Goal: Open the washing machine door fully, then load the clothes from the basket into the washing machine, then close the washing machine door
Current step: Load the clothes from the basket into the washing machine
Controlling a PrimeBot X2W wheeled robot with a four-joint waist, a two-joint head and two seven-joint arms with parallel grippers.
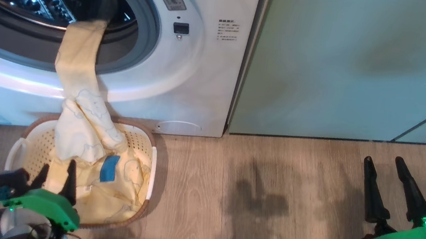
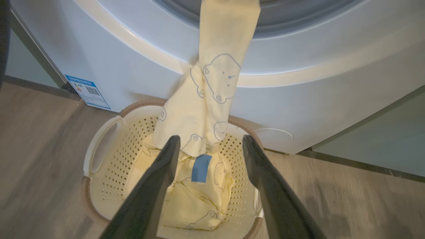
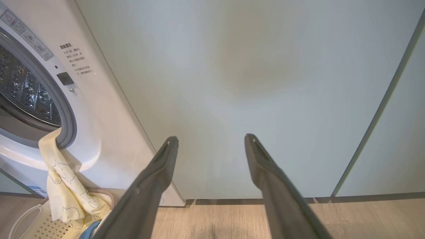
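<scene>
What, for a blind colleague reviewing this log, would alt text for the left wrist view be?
A pale yellow garment hangs from the washing machine opening down into the cream basket, over more yellow fabric. The open left gripper hovers above it.

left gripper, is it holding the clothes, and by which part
Nothing is held: the left gripper hangs open over the clothes in the basket, fingers apart.

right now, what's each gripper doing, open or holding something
left gripper: open, holding nothing
right gripper: open, holding nothing
</scene>
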